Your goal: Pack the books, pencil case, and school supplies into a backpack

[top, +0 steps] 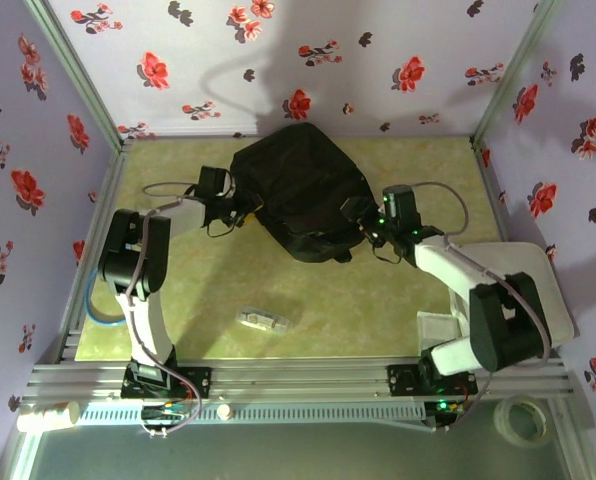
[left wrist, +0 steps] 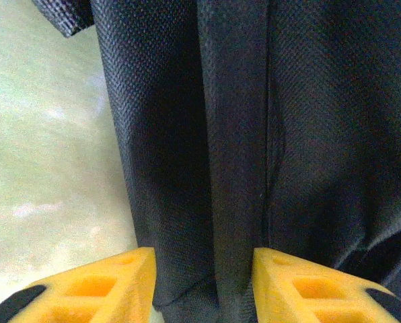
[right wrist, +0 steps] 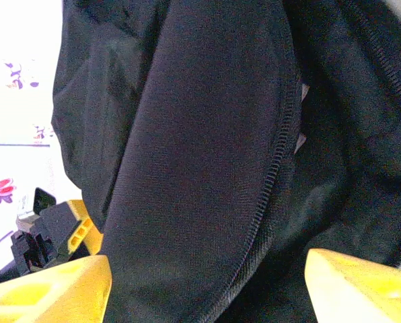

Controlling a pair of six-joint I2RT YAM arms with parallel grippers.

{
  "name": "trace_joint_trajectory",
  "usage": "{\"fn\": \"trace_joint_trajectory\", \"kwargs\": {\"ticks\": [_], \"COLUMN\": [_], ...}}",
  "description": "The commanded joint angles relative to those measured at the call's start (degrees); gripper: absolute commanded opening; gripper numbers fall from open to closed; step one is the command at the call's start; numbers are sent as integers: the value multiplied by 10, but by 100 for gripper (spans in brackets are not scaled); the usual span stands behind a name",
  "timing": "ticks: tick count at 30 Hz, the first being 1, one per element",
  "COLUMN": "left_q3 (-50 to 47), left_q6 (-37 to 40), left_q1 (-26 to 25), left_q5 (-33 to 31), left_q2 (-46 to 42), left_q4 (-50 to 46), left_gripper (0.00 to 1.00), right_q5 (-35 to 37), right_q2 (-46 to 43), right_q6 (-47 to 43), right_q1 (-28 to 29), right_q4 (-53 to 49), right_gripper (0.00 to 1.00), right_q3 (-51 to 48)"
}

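Left arm (top: 138, 270): elbow raised at the outer side, forearm reaching inward. Left gripper (left wrist: 204, 269): jaws partly closed astride a fold of the backpack (left wrist: 321, 134); a firm pinch is not certain from this close view. Right arm (top: 458, 268): mirrored pose, forearm angled inward. Right gripper (right wrist: 207, 276): jaws spread wide against the fabric.

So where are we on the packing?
Done: nothing I can confirm, since what the backpack holds is hidden. In hand: both arms are at the backpack, the left gripper with its jaws around a fabric fold, the right gripper with its jaws wide by a zip seam. Left: the pencil case lies on the table, apart from the backpack, untouched.
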Motion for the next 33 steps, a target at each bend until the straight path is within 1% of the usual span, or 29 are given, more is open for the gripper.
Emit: {"fn": "trace_joint_trajectory", "kwargs": {"ticks": [1,4,6,8,10,13,17,22,26,29,31,33], "left_q3": [22,22,22,23,22,16,0,-26,-46,-55,-58,-60], "left_q6": [-6,-12,-16,-20,-21,-15,-1,15,17,19,22,27], "left_q1": [7,6,7,9,11,12,13,14,14,14,13,9], "left_q5": [10,11,11,11,11,11,13,8,5,15,22,27], "left_q2": [16,19,18,15,10,-4,-39,-98,-144,-173,-190,-206], "left_q4": [21,43,57,70,78,82,94,99,95,76,61,46], "left_gripper": [38,30,25,16,10,0,0,0,0,0,0,0], "right_q5": [-47,-52,-47,-22,13,33,35,71,135,181,197,194], "right_q2": [39,69,76,69,56,37,27,2,-19,-24,-18,-7], "right_q6": [27,32,32,31,29,11,-31,-69,-119,-152,-176,-195], "right_q1": [5,5,5,5,2,-4,-8,-12,-15,-20,-22,-25], "right_q4": [45,65,95,152,200,219,162,103,16,-40,-60,-76], "right_gripper": [74,65,57,46,39,30,17,12,12,11,12,13], "right_q3": [32,47,45,27,4,-4,18,21,37,50,59,74]}}
